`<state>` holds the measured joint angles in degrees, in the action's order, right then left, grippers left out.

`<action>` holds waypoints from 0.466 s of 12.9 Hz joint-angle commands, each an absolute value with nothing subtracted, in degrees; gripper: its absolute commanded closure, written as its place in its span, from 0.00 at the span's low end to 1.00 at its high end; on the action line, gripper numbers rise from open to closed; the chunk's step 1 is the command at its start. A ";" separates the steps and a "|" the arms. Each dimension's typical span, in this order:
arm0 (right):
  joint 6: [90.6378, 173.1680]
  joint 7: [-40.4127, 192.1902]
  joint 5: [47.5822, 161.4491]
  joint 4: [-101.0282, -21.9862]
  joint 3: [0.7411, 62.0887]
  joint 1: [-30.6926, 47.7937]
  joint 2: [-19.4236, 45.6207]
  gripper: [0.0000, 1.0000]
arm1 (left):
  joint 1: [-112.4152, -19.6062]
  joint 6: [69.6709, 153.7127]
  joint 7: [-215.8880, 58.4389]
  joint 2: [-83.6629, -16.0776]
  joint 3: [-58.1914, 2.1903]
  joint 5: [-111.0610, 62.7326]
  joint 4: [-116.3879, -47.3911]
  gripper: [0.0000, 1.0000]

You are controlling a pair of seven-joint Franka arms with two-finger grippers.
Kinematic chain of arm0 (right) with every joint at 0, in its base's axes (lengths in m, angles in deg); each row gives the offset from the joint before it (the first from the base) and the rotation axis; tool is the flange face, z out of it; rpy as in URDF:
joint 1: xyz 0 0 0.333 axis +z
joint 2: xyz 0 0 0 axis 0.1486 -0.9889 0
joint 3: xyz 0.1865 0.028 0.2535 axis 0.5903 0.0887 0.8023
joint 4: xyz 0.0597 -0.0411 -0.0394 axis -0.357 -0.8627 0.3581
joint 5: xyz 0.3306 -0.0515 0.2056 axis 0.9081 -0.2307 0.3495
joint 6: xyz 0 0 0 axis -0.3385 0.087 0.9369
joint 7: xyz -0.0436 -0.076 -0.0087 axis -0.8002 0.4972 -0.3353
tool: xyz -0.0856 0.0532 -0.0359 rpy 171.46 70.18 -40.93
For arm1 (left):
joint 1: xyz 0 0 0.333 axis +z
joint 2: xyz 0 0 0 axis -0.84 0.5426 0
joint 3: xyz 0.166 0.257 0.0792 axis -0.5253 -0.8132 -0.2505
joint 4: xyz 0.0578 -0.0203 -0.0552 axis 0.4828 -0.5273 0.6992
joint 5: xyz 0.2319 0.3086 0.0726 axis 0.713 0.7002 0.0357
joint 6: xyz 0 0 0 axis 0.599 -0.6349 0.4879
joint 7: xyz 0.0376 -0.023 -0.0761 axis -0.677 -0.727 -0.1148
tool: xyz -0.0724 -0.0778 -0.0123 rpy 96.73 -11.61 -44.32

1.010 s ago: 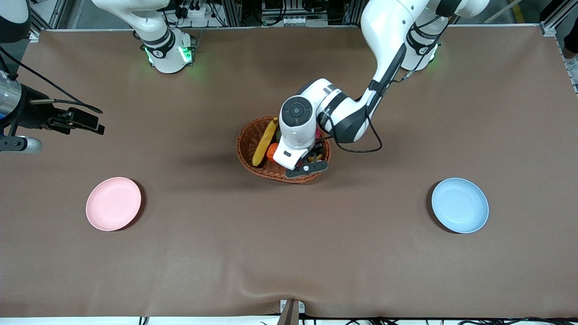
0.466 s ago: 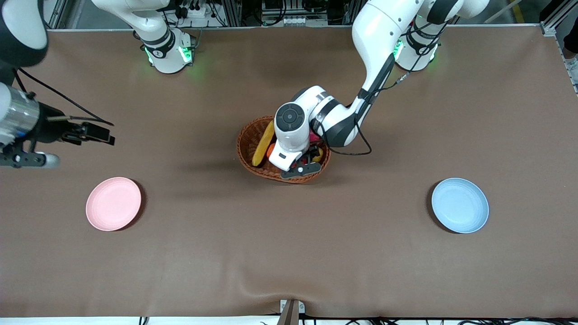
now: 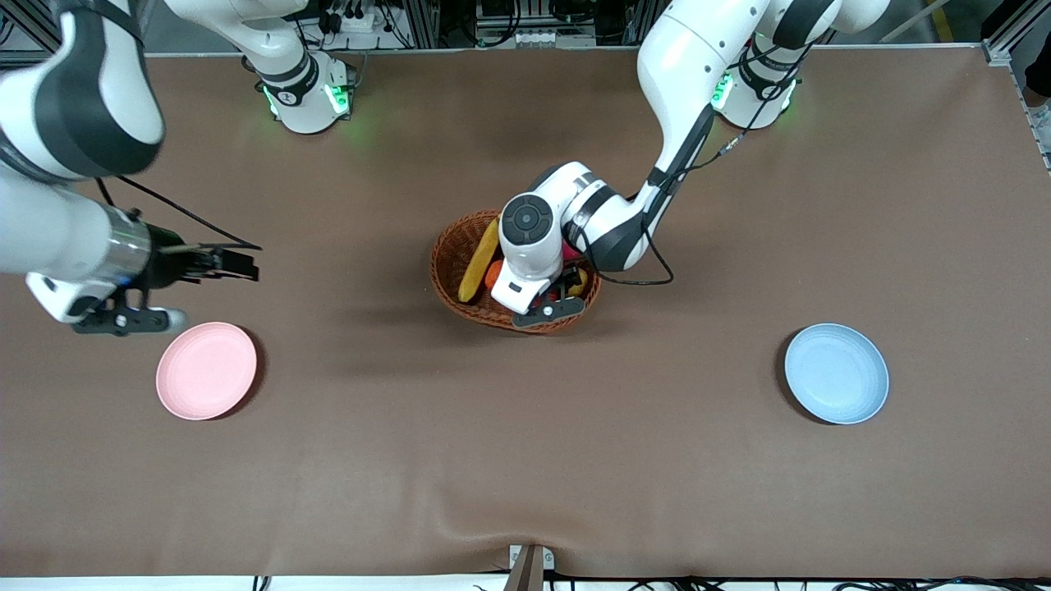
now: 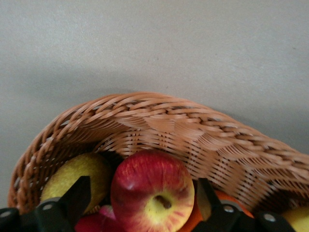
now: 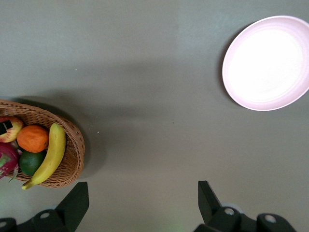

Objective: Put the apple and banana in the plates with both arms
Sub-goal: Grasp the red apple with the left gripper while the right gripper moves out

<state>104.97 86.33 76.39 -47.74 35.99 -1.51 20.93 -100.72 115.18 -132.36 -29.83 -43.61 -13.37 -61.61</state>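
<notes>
The apple (image 4: 152, 191) lies in the wicker basket (image 4: 169, 121) at mid-table, stem side up. My left gripper (image 4: 142, 200) is down in the basket (image 3: 456, 246), open, with one finger on each side of the apple. In the front view the left gripper (image 3: 561, 289) hides the apple. The banana (image 3: 481, 259) lies in the basket toward the right arm's end and also shows in the right wrist view (image 5: 48, 157). My right gripper (image 3: 231, 263) is open and empty, up in the air over the table beside the pink plate (image 3: 206, 370). The blue plate (image 3: 836, 373) is empty.
The basket also holds an orange fruit (image 5: 33, 138), a green fruit (image 5: 30, 162), a pink dragon fruit (image 5: 6, 159) and a yellow-green fruit (image 4: 77, 176) next to the apple. The pink plate (image 5: 268, 63) is empty. A brown cloth covers the table.
My right arm has swung in from its end of the table toward the pink plate and the basket. My left gripper has sunk a little deeper into the basket.
</notes>
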 commanded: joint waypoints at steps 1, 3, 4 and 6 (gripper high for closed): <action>103.91 86.37 77.34 -46.51 35.72 -1.52 19.60 0.00 | -101.78 115.73 -134.24 -28.47 -43.95 -13.41 -59.87 0.08; 104.00 86.37 77.34 -46.60 35.81 -1.08 19.42 0.00 | -102.22 116.69 -134.32 -28.12 -43.95 -13.41 -59.87 0.08; 104.43 86.37 77.42 -46.42 35.72 -0.90 19.42 0.00 | -102.31 116.70 -134.41 -27.86 -44.04 -13.33 -59.87 0.09; 104.61 86.20 77.34 -46.42 35.72 0.32 19.42 0.00 | -102.40 116.78 -134.41 -27.07 -44.04 -13.33 -59.96 0.17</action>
<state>104.92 86.30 76.59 -47.51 36.02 -1.02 19.68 -101.72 116.35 -133.28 -28.73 -43.50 -13.37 -61.44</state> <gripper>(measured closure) 0.000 0.093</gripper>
